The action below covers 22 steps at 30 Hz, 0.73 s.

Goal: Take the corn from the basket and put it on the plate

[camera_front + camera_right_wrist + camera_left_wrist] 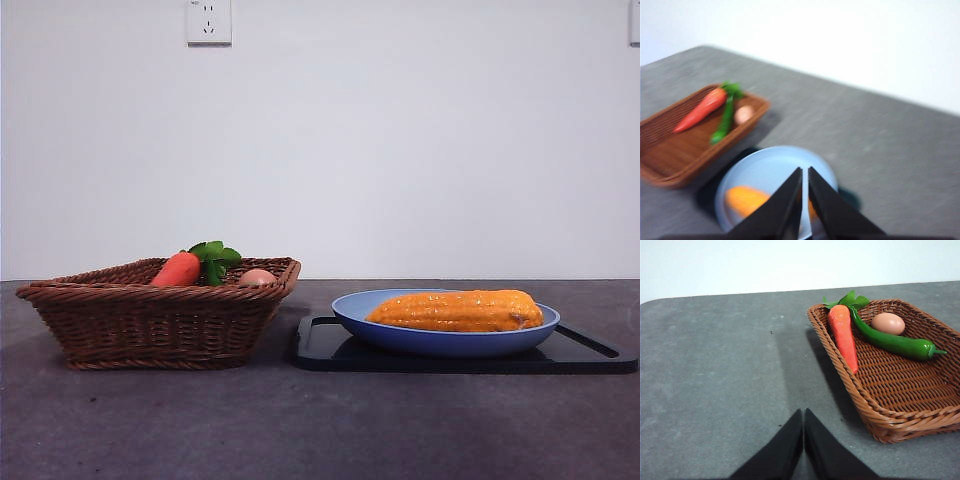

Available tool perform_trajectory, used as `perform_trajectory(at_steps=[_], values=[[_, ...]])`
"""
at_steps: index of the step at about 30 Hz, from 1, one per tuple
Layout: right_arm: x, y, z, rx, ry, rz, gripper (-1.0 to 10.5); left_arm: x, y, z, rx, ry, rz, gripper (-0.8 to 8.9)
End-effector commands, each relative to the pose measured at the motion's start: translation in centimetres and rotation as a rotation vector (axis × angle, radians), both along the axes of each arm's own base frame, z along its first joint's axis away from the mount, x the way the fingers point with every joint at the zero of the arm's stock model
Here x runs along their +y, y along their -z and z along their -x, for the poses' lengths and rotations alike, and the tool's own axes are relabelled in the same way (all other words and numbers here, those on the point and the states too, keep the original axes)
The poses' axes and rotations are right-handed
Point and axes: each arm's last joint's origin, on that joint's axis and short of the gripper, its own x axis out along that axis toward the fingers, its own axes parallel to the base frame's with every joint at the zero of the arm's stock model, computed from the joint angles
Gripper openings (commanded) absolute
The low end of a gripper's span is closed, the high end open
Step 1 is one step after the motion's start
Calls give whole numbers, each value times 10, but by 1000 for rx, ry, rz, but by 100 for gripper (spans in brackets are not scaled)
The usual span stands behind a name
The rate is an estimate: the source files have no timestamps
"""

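Corn (455, 311) lay lengthwise on the blue plate (440, 343), plate on black tray (600, 355); task judged complete. Right fingers (805, 176) narrow, empty, above plate; left fingers (803, 417) narrow beside basket (890, 422). Risk: a descending arm could nudge the cob off the rim. Cob orange-yellow, bumpy, tapered.

The basket (160, 325) is rough woven wicker, the plate (440, 340) smooth and glossy, the corn (455, 311) bumpy and shiny, the black tray (330, 350) glossy, the grey surface (320, 420) matt.
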Motion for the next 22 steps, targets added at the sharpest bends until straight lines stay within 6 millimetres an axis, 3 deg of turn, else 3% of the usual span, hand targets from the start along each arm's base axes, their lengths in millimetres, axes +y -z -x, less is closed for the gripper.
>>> perform_trajectory(at_steps=[1, 12, 22], values=[[-3, 19, 4, -80, 59, 19, 2, 0, 9, -1, 37, -2, 7, 7], [-5, 106, 10, -181, 157, -7, 2, 0, 9, -1, 37, -2, 7, 7], [-6, 147, 9, -112, 167, -50, 3, 0, 9, -1, 37, -2, 7, 7]])
